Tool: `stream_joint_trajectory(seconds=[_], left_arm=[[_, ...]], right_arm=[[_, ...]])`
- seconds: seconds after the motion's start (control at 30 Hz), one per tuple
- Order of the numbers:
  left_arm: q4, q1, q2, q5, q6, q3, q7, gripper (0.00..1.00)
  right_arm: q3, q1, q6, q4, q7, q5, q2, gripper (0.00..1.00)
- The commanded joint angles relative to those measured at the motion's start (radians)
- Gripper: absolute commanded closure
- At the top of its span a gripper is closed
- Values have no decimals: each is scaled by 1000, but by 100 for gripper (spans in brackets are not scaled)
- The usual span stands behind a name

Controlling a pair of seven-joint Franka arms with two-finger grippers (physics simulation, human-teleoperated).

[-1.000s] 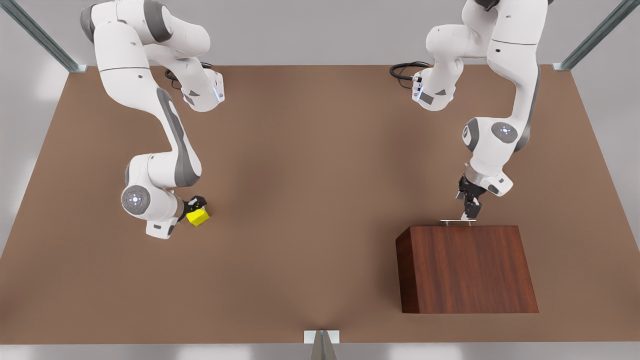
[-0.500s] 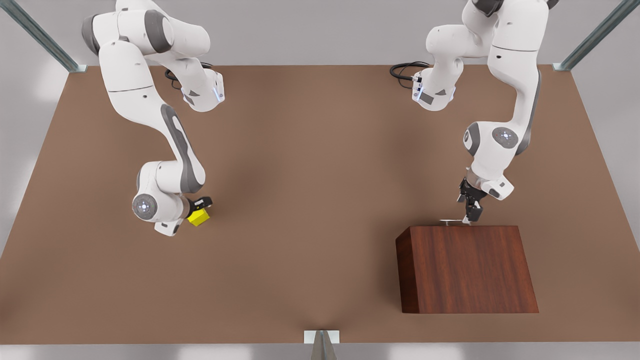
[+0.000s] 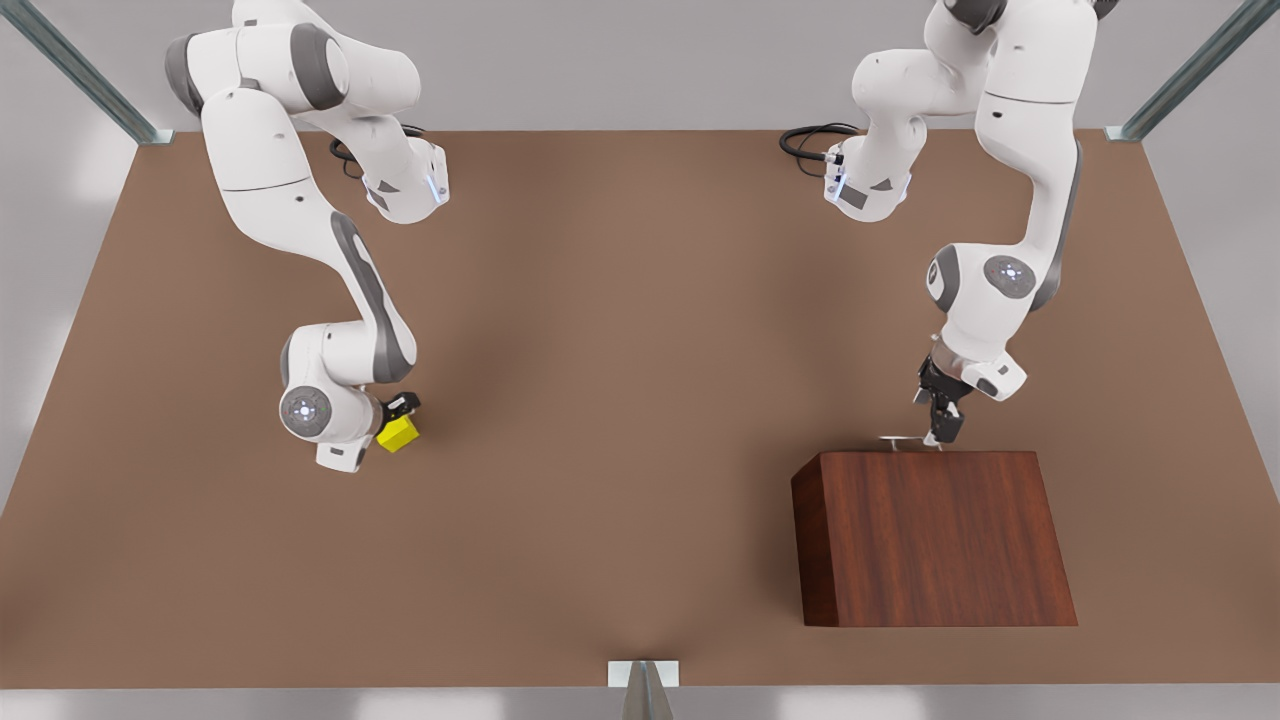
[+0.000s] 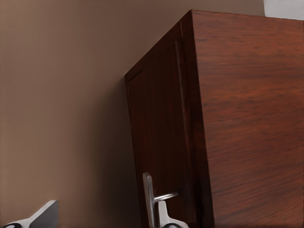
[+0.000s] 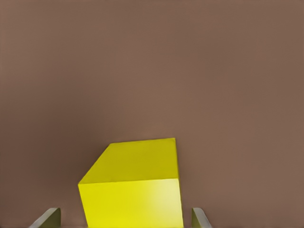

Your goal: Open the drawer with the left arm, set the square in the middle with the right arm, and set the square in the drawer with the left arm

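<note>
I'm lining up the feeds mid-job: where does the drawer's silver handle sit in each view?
Front view: the handle lies at the cabinet's far edge, the left gripper on it.
Left wrist view: handle stands out from the cabinet's front face, between the open fingers.
Right wrist view: handle absent; the square sits between the right gripper's open fingers.
Shared landmark: the brown tabletop.

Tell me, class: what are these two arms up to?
The left gripper is at the drawer's handle, fingers open around the bar, with the drawer shut in the cabinet. The right gripper straddles the yellow square, fingers open, on the table.
</note>
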State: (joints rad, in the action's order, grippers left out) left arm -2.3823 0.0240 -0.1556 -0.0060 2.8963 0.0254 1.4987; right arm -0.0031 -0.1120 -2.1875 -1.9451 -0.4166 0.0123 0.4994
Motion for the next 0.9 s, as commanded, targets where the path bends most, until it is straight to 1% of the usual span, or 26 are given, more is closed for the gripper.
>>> stream_joint_trajectory(seconds=[0.0, 0.03, 0.1, 0.27, 0.47, 0.53, 0.57, 0.63, 0.87], left_arm=[[0, -3, 1, -8, 0, -1, 0, 0], [-1, -3, 2, -8, 0, -1, 0, 0], [-1, -4, 8, -9, -9, -1, 0, 0], [-1, 4, 10, -15, -43, 1, 2, 0], [-3, 7, 41, -17, -123, 1, 3, 0], [-3, 8, 41, -17, -131, 2, 5, 0], [-3, 8, 41, -17, -138, 2, 9, 0], [-3, 17, 44, -17, -153, 2, 25, 0], [-5, 19, 80, -15, -261, 2, 26, 0]], right_arm=[[0, 0, 0, 0, -4, 0, 1, 0], [0, 0, 0, 3, -13, 0, 11, 0], [0, 5, -86, 5, -117, -6, 42, 0], [2, 14, -161, 5, -162, -8, 64, 0], [2, 26, -144, -2, -160, -9, 57, 0], [2, 25, -107, 0, -143, -23, 50, 0], [2, 26, -106, 0, -142, -51, 50, 0], [-2, 29, -106, -3, -97, -51, 41, 0], [-2, 48, -127, -11, -94, -51, 56, 0]])
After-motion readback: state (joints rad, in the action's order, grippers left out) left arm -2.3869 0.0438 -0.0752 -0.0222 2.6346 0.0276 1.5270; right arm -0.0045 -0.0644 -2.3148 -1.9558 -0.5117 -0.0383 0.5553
